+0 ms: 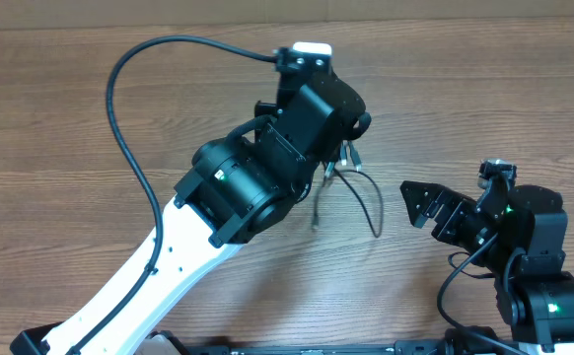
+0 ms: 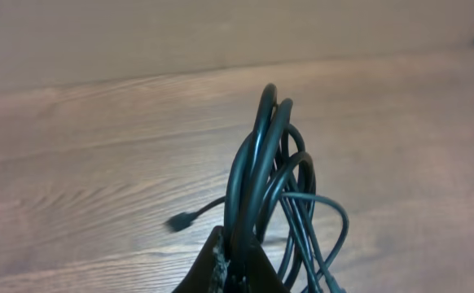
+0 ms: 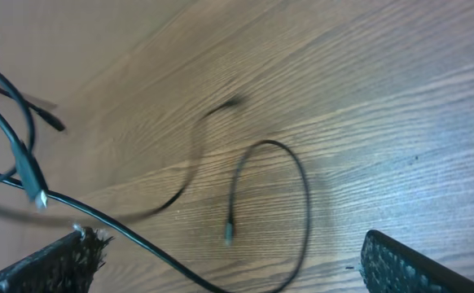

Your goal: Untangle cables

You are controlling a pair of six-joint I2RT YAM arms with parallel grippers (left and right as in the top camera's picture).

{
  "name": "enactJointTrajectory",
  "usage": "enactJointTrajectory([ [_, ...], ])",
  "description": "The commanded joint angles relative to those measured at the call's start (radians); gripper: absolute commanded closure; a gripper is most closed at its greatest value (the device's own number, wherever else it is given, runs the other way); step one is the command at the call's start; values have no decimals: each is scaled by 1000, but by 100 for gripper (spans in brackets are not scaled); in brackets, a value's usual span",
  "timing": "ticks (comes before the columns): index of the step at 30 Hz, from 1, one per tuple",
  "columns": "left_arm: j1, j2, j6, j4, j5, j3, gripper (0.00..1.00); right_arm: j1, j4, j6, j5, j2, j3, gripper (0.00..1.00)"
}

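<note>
My left gripper (image 2: 239,268) is shut on a bundle of thin black cables (image 2: 261,163), which loop up out of the jaws. One small plug end (image 2: 180,221) trails over the wood. In the overhead view the left gripper (image 1: 351,138) sits mostly under its own arm, and the cables (image 1: 364,192) hang below it in loose loops. My right gripper (image 1: 427,209) is open and empty, just right of the loops. In the right wrist view a cable loop (image 3: 290,175) with a plug tip (image 3: 228,236) lies ahead of the open jaws (image 3: 229,264), and another strand (image 3: 139,238) crosses between the fingers.
The wooden table (image 1: 60,128) fills the overhead view. A thick black robot cable (image 1: 119,108) arcs from the left arm's wrist to its white link (image 1: 159,276). The right arm's base (image 1: 553,306) stands at the bottom right.
</note>
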Motion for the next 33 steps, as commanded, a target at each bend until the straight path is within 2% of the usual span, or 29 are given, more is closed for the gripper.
enactJointTrajectory([
  [1,6,2,278,39,182,13,96,-1,18,-92,-59,-8,19,0],
  [6,6,2,516,51,423,13,96,-1,39,-206,-193,-8,19,0],
  [8,6,2,569,51,484,13,96,-1,35,-205,-196,-7,20,0],
  [11,6,2,584,51,518,13,96,-1,36,-212,-197,-7,20,0],
  [17,6,2,610,53,587,13,96,-1,59,-326,-361,-8,20,14],
  [21,6,2,609,53,612,13,96,-1,69,-335,-403,-7,19,41],
  [23,6,2,609,53,612,13,96,-1,69,-335,-404,-7,19,64],
  [25,6,2,609,53,612,13,96,-1,83,-335,-405,-7,20,83],
  [27,6,2,609,53,612,13,96,-1,85,-332,-409,-7,20,94],
  [33,6,2,605,56,607,13,96,-1,77,-332,-409,-7,20,96],
])
